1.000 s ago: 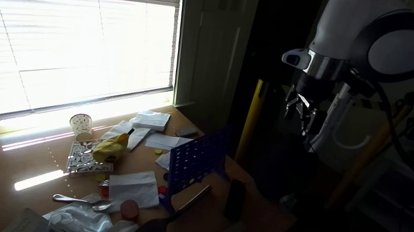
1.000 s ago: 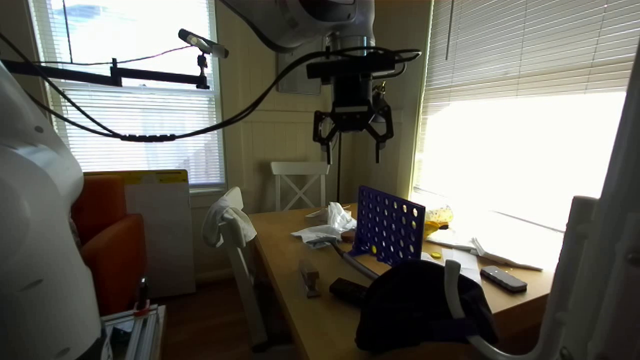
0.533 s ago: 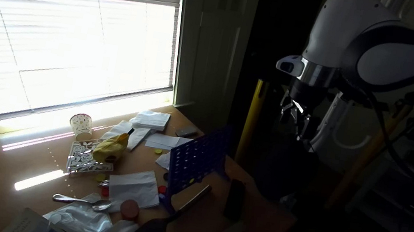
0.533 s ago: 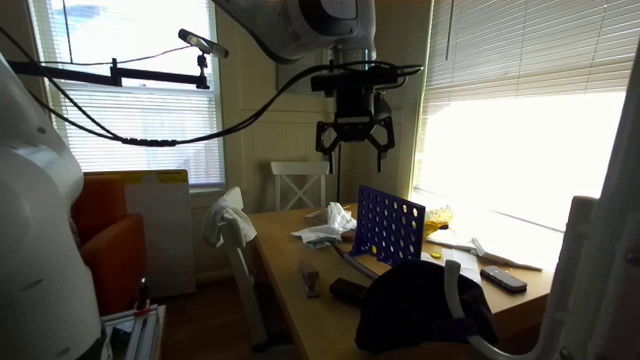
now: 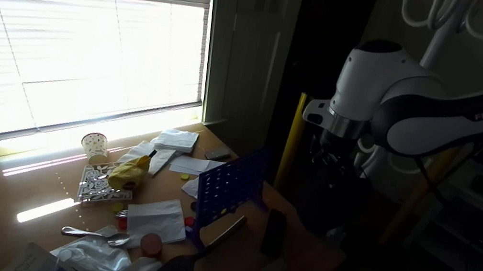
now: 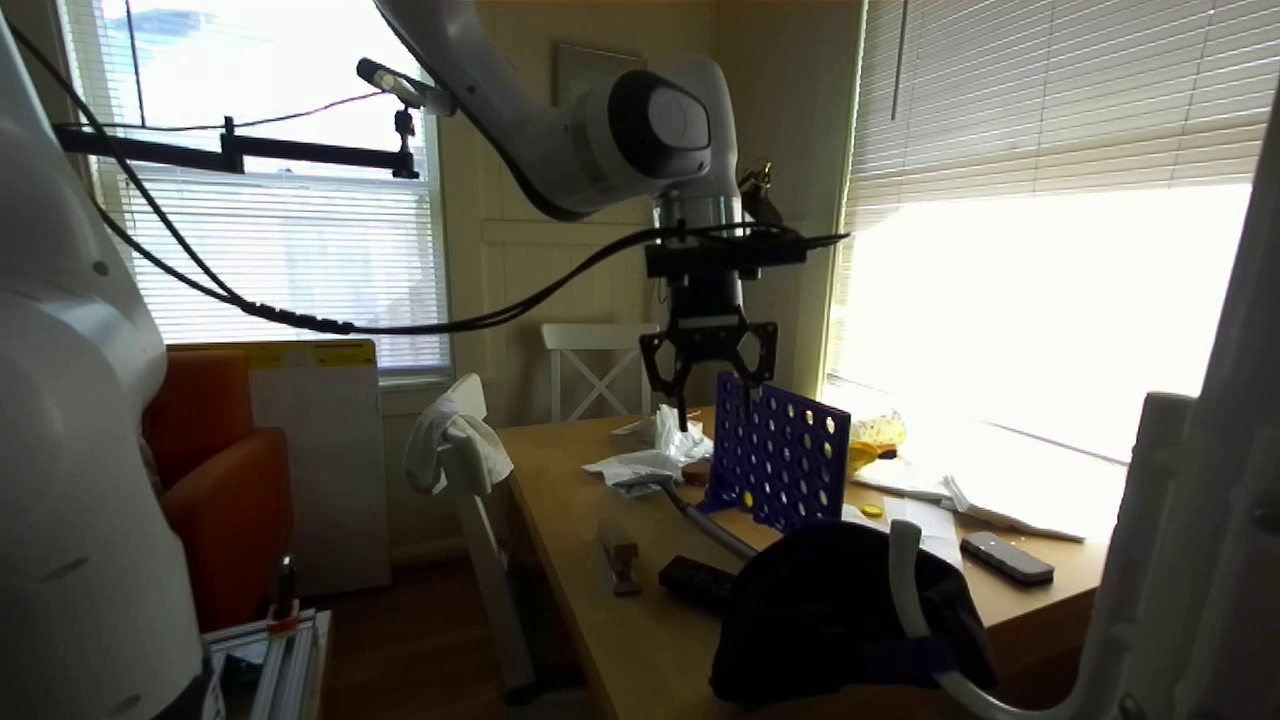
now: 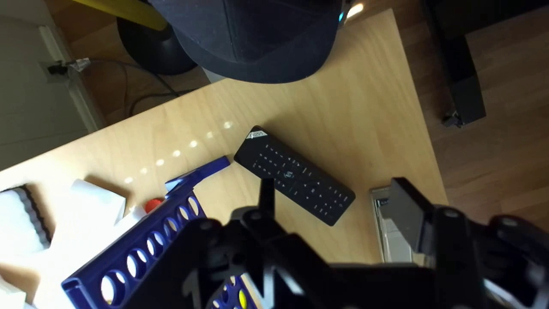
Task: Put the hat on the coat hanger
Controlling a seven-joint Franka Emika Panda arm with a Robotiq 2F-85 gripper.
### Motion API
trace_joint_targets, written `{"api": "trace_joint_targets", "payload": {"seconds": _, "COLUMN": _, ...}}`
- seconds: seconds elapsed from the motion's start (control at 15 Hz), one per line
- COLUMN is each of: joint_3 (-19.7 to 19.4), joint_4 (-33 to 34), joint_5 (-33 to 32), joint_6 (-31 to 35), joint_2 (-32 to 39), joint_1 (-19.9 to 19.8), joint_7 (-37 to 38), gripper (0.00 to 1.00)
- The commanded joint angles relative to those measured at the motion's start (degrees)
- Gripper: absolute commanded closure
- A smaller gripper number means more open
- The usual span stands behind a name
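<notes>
Since the hat [image 6: 810,610] seems already hung on a lower hook [image 6: 905,580] of the coat hanger [image 5: 435,47], the wide-spread, empty gripper [image 6: 716,415] should just be steered clear of the brim [image 7: 274,71], tbh.

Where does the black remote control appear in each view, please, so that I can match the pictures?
In an exterior view: the remote control, low, right of centre.
In an exterior view: the remote control, low, just right of centre, left of the black hat.
In the wrist view: the remote control, near the centre.
Shared landmark: the blue perforated rack, seen in all three, cut off in the wrist view.
</notes>
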Motion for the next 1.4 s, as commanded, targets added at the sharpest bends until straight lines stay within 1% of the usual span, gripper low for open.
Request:
{"api": "trace_joint_targets", "payload": {"seconds": 0.0, "joint_3": 0.51, "joint_4": -1.6, "joint_5": -5.85, "joint_6": 4.59, "joint_2": 3.5, "joint_1": -0.86, "joint_7": -1.16, "gripper": 0.62}}
{"api": "trace_joint_targets", "payload": {"seconds": 0.07, "joint_3": 0.53, "joint_4": -2.01, "joint_5": -7.63, "joint_6": 5.54, "joint_2": 4.42, "joint_1": -1.12, "joint_7": -0.67, "gripper": 0.69}}
{"api": "trace_joint_targets", "payload": {"seconds": 0.33, "joint_3": 0.36, "joint_4": -3.25, "joint_5": -17.96, "joint_6": 9.61, "joint_2": 7.88, "joint_1": -2.64, "joint_7": 3.79, "gripper": 0.96}}
{"api": "trace_joint_targets", "payload": {"seconds": 0.4, "joint_3": 0.33, "joint_4": -3.11, "joint_5": -21.18, "joint_6": 9.72, "joint_2": 8.64, "joint_1": -2.94, "joint_7": 5.1, "gripper": 0.98}}
{"api": "trace_joint_targets", "payload": {"seconds": 0.47, "joint_3": 0.38, "joint_4": -2.75, "joint_5": -25.53, "joint_6": 8.54, "joint_2": 9.32, "joint_1": -3.19, "joint_7": 6.76, "gripper": 0.99}}
{"api": "trace_joint_targets", "payload": {"seconds": 0.53, "joint_3": 0.25, "joint_4": -2.58, "joint_5": -28.46, "joint_6": 8.02, "joint_2": 9.97, "joint_1": -3.34, "joint_7": 7.79, "gripper": 1.0}}
{"api": "trace_joint_targets", "payload": {"seconds": 0.6, "joint_3": 0.1, "joint_4": -2.53, "joint_5": -30.63, "joint_6": 7.82, "joint_2": 10.53, "joint_1": -3.5, "joint_7": 8.81, "gripper": 1.0}}
{"api": "trace_joint_targets", "payload": {"seconds": 0.73, "joint_3": -0.1, "joint_4": -2.49, "joint_5": -34.18, "joint_6": 7.5, "joint_2": 11.62, "joint_1": -3.75, "joint_7": 10.58, "gripper": 0.97}}
{"api": "trace_joint_targets", "payload": {"seconds": 0.93, "joint_3": -0.15, "joint_4": -2.56, "joint_5": -36.81, "joint_6": 6.43, "joint_2": 13.19, "joint_1": -3.96, "joint_7": 11.59, "gripper": 0.97}}
{"api": "trace_joint_targets", "payload": {"seconds": 1.13, "joint_3": -0.06, "joint_4": -2.43, "joint_5": -37.16, "joint_6": 4.46, "joint_2": 14.99, "joint_1": -3.98, "joint_7": 10.86, "gripper": 0.98}}
{"api": "trace_joint_targets", "payload": {"seconds": 1.33, "joint_3": -0.17, "joint_4": -1.94, "joint_5": -40.09, "joint_6": 2.88, "joint_2": 16.41, "joint_1": -3.89, "joint_7": 12.83, "gripper": 0.97}}
